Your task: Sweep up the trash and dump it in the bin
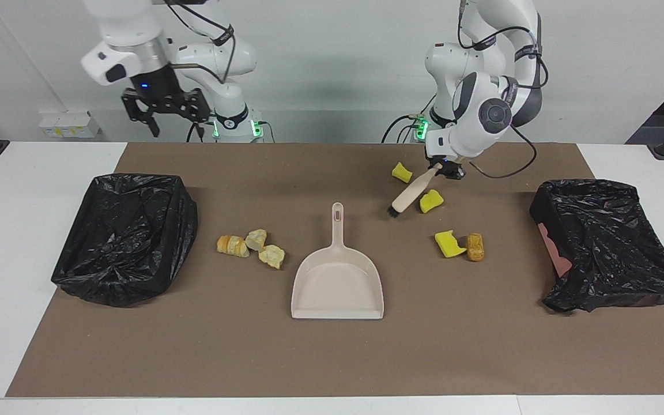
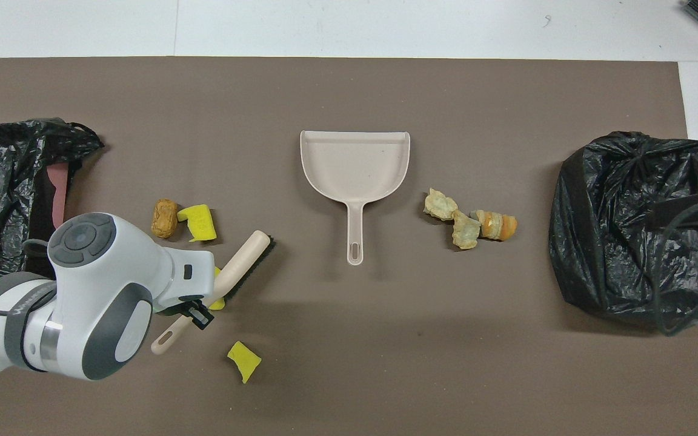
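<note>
Three yellow sponge chunks (image 1: pixel 402 172) (image 1: pixel 431 200) (image 1: pixel 450 243) and a brown bread roll (image 1: pixel 475 246) lie toward the left arm's end of the mat. Three pale bread pieces (image 1: pixel 232 245) (image 1: pixel 256 239) (image 1: pixel 272 256) lie beside the beige dustpan (image 1: pixel 338 282), toward the right arm's end. My left gripper (image 1: pixel 446 169) is shut on the handle of the beige brush (image 1: pixel 410 196). The brush slants down with its bristles low beside the middle sponge. In the overhead view the brush (image 2: pixel 246 260) partly hides that sponge (image 2: pixel 219 303). My right gripper (image 1: pixel 175 118) is open and empty, and is moving, raised, near its base.
A bin lined with a black bag (image 1: pixel 127 236) stands at the right arm's end of the mat. Another (image 1: pixel 608 242) stands at the left arm's end. The dustpan lies flat mid-mat, with its handle (image 2: pixel 355 242) toward the robots.
</note>
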`<act>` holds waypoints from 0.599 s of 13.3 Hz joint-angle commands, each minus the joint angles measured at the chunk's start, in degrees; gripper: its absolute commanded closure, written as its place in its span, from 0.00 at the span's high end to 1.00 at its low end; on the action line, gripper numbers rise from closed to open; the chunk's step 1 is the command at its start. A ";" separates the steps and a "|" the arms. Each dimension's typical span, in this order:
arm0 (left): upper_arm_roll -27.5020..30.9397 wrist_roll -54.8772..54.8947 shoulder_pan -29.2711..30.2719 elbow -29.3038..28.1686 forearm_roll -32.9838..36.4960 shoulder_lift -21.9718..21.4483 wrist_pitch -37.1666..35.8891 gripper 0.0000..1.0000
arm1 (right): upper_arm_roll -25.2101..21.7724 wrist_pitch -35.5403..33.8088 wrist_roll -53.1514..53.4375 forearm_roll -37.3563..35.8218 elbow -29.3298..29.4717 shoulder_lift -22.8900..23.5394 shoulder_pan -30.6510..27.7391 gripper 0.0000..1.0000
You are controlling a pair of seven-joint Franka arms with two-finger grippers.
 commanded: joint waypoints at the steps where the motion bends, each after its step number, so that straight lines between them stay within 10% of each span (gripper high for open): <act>1: 0.00 1.66 -3.28 -7.07 -1.71 -8.71 -2.22 0.00 | 0.37 7.39 5.83 1.45 -3.39 2.45 4.41 1.00; 8: -0.09 0.69 -10.85 -21.84 -1.71 -20.24 1.53 0.00 | 0.46 25.24 21.83 5.05 -3.30 18.80 18.47 1.00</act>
